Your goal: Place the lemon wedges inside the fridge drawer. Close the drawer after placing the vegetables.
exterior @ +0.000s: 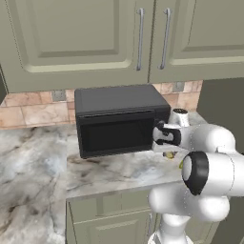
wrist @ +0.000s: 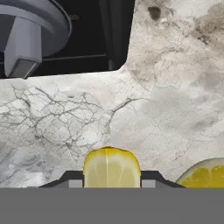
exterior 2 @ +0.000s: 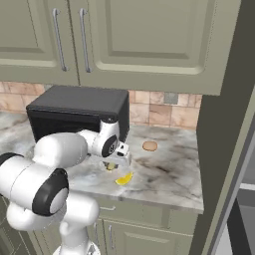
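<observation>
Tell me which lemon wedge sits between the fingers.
The wedge centred at the bottom of the hand view, flanked by both fingers. The other wedge lies off to the side on the counter, outside them.

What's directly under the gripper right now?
Under the two-finger gripper, a yellow lemon wedge sits between its fingertips on the marbled grey counter. A second yellow wedge lies beside it. The wedge's contact with the fingers is covered.

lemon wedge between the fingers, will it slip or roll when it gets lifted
The lemon wedge looks small, so probably light. Its rounded, smooth rind meets the gripper, so it may slip or twist. A wedge has flat cut faces, so it will likely tip rather than roll on the counter.
</observation>
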